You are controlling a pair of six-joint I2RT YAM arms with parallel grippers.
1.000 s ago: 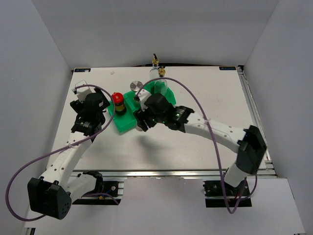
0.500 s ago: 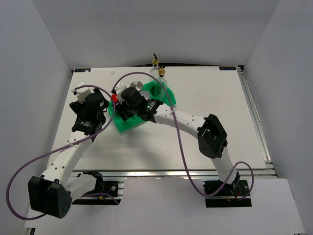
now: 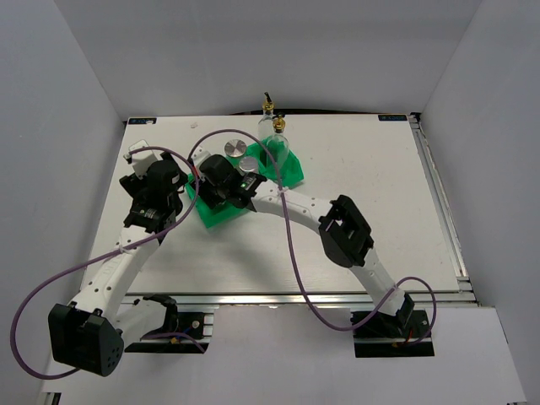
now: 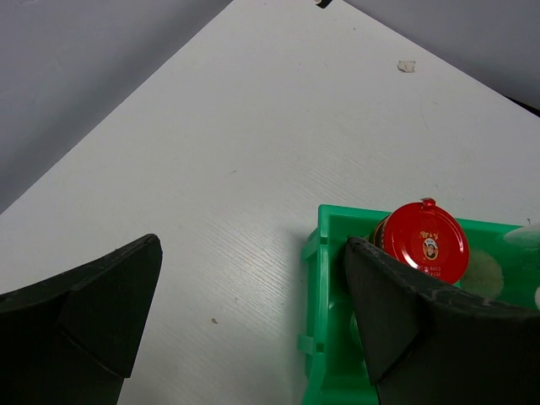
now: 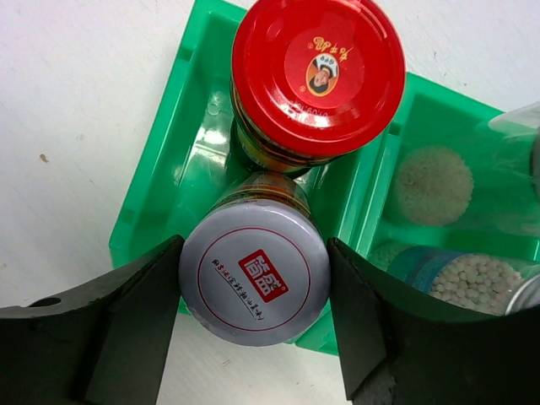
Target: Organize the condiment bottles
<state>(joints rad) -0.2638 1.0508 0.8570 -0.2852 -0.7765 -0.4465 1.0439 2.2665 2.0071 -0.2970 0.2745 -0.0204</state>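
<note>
Left gripper (image 4: 251,253) hanging over white table (image 4: 253,126), jaws standing wide apart. Green tray (image 4: 314,337) lying just inside right finger, red-lidded jar (image 4: 420,240) sitting in its corner compartment. Small scrap (image 4: 407,66) lying near table's far edge.

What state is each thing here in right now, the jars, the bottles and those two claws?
red-lidded jar: upright, lid on, in an end compartment of the green tray.
silver-lidded jar: lid on, gripped beside it.
right gripper: closed on the silver-lidded jar.
left gripper: open, empty.
second silver-lidded jar: upright, lid on.
third silver-lidded jar: upright, lid on.
cruet in the tray: upright.
cruet behind the tray: upright.
</note>
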